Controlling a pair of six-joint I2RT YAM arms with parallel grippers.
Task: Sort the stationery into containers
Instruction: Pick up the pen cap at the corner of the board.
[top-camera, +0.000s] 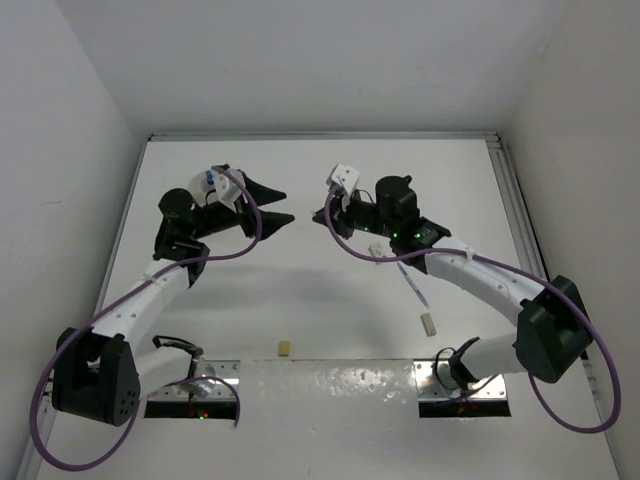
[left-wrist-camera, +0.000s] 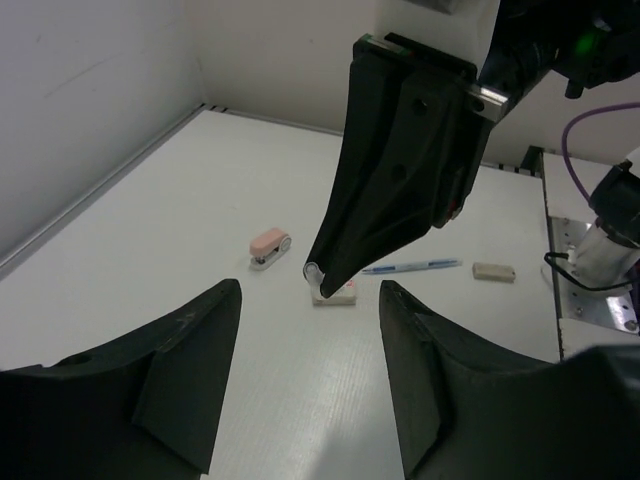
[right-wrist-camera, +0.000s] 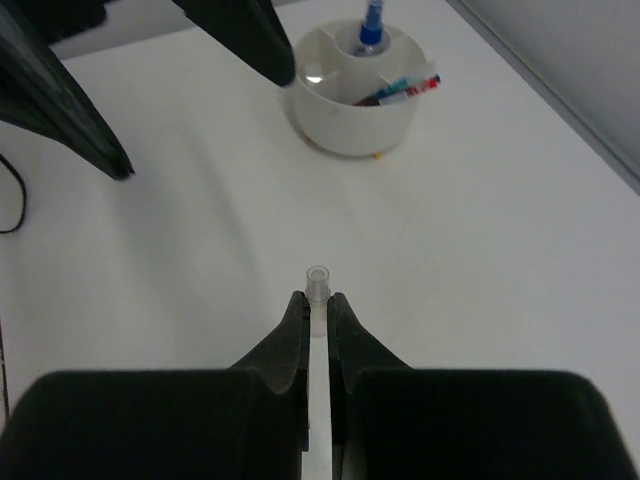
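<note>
clear tube (right-wrist-camera: 318, 278) pinched in closed right tool (right-wrist-camera: 318, 302), left tool (left-wrist-camera: 310, 295) parted, empty

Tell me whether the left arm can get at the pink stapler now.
Probably yes. The left gripper is open and the pink stapler lies in the open ahead of it. The right gripper, shut on a thin clear piece, hangs close beside, leaving little room.

no text, label, brand or number can be read on anything in these views.
</note>
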